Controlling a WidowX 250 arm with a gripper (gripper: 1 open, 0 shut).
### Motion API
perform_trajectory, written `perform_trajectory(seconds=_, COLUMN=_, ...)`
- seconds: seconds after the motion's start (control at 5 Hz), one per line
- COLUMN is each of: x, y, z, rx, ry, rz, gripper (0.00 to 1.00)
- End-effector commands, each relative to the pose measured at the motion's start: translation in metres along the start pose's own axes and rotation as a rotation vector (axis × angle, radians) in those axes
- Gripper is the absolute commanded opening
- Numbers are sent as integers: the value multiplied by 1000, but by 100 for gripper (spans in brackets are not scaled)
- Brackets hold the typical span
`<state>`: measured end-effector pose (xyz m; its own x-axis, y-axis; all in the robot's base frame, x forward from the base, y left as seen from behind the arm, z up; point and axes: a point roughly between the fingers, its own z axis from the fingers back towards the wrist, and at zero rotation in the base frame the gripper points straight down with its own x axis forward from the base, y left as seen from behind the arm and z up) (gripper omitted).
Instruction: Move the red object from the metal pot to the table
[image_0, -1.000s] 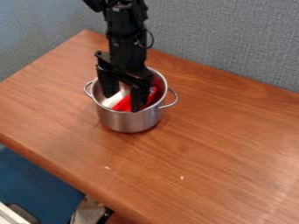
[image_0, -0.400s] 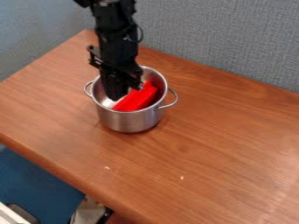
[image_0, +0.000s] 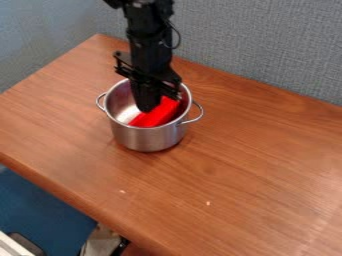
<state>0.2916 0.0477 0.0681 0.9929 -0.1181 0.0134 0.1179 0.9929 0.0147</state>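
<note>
The metal pot (image_0: 144, 137) stands on the brown wooden table (image_0: 254, 165), left of the middle. Inside it lies the red object (image_0: 159, 117), tilted, with its upper end against the right wall. My black gripper (image_0: 150, 103) reaches straight down into the pot, and its fingers are together on the red object's upper part. The fingertips sit low in the pot and are partly hidden by the arm. The red object is still inside the pot.
A grey-blue wall runs behind the table. The table's rounded back left corner is near the pot. Bare wood stretches to the right and in front of the pot.
The fingers stood wide apart over the red object a second ago and have now closed on it. The arm has shifted slightly right inside the pot.
</note>
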Motion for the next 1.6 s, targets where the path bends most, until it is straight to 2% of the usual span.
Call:
perform_trajectory(seconds=0.0, x=7, y=-10, z=-3, rx=-18, ry=-42, rz=15, gripper=0)
perform_trajectory(seconds=0.4, x=5, y=6, z=20, rx=31, ry=-92, rz=12, gripper=0)
perform_trajectory(seconds=0.6, x=4, y=14, z=39, rx=54, ry=-132, rz=15, gripper=0)
perform_trajectory(seconds=0.8, x=-7, y=29, z=66, rx=81, ry=-157, rz=109, gripper=0)
perform_trajectory(seconds=1.0, x=-20, y=50, z=96, rx=100, ry=-185, rz=215, gripper=100)
perform_trajectory(seconds=1.2, x=-21, y=59, z=103, rx=128, ry=-231, rz=312, gripper=100)
perform_trajectory(seconds=1.4, x=-19, y=47, z=90, rx=161, ry=-236, rz=359, gripper=100)
